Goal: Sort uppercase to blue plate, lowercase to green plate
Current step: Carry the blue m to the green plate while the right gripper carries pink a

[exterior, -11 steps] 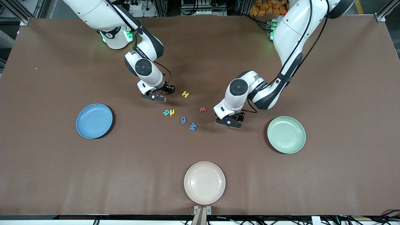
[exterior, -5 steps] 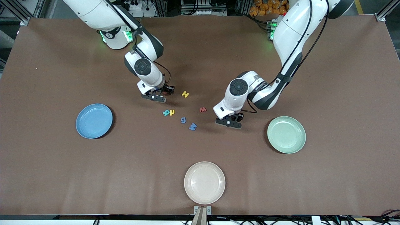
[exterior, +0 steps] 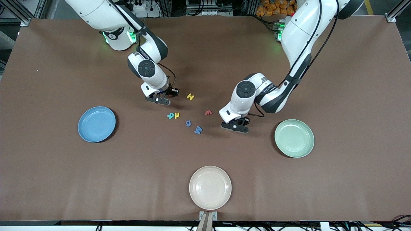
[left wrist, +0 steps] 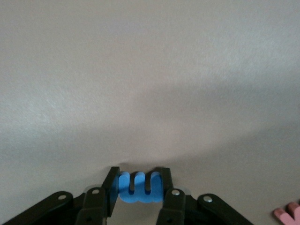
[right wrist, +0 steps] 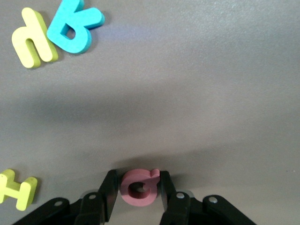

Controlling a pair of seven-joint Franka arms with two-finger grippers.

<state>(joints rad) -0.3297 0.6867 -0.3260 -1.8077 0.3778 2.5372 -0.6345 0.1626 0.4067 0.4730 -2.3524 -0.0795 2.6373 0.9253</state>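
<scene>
On the brown table, the left gripper stands low between the red w and the green plate, its fingers closed narrowly on the small blue m, which rests against the tabletop. The right gripper, at about 9 o'clock from the yellow H, has its fingers drawn in on the red Q, likewise down at the surface. The teal R touches the yellow h, with the blue g and light-blue M at roughly 4 o'clock from that pair; the blue plate lies toward the right arm's end, and the cream plate at 6 o'clock, nearest the front camera.
</scene>
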